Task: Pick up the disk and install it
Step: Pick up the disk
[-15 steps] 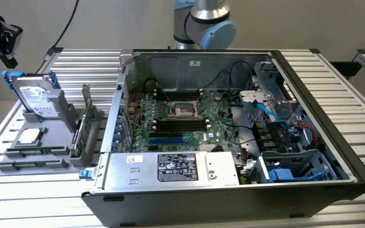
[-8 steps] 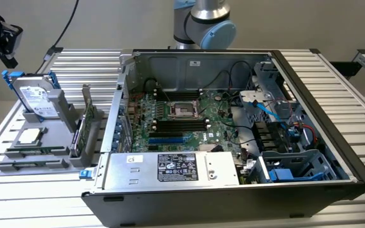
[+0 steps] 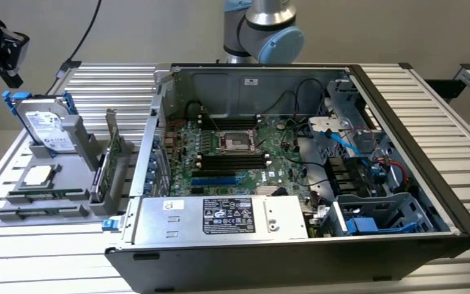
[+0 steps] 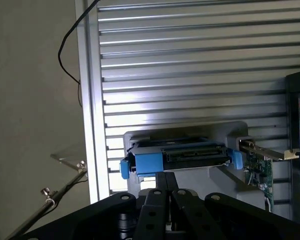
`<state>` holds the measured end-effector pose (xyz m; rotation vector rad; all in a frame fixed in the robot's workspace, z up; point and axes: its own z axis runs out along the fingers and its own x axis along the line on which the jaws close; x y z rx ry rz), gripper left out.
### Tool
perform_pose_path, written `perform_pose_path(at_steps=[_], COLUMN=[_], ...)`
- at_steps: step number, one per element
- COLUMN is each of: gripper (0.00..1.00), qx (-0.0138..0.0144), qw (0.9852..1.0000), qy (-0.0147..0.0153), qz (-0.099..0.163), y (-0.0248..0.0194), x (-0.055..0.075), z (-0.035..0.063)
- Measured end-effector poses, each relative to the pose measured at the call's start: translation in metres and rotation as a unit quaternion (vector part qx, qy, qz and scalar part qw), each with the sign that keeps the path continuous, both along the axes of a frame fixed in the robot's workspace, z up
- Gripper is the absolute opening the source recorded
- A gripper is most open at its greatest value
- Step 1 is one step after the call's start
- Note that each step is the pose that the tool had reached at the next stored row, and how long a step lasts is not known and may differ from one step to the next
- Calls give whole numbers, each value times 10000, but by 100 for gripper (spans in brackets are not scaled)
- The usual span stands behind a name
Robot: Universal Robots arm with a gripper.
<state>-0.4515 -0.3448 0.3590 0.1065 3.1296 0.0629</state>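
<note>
My gripper [image 4: 165,176] is closed, fingers pressed together with nothing between them, and it hangs above the disk [image 3: 46,125]. The exterior view shows the disk standing on edge in the grey holder [image 3: 80,153] at the exterior view's left, white label facing out, well apart from the open computer case [image 3: 300,257]. My wrist view shows what that one cannot: the disk's top edge, with its connector strip and a blue bracket tab at each end. A circuit card [image 3: 107,165] stands upright near the disk, on the case side. On the other side bare slatted table [image 3: 431,104] runs to its nearby edge.
</note>
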Motion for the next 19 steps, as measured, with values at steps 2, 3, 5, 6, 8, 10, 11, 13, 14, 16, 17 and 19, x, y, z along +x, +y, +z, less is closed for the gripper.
perform_pose_path(at_steps=[2, 3, 5, 6, 8, 10, 11, 13, 14, 16, 17, 19], gripper=[11, 11, 11, 11, 11, 11, 11, 11, 11, 11, 11, 11], qx=[1, 3, 9, 12, 18, 31, 37, 49, 55, 67, 72, 88], qw=[10000, 9999, 9997, 9995, 9989, 9981, 9976, 9966, 9960, 9946, 9939, 9922], qy=[0, 0, 0, 0, 0, 2, 4, 8, 10, 14, 16, 19], qz=[53, 100, 240, 321, 474, 615, 687, 825, 894, 1035, 1104, 1239], y=[1, 2, 4, 4, 5, 5, 5, 6, 6, 7, 7, 7], x=[0, 1, 0, 0, 0, 0, 0, 0, 0, 0, 0, 0], z=[0, 0, 0, 0, 0, 0, 0, 0, 0, 0, 0, 0])
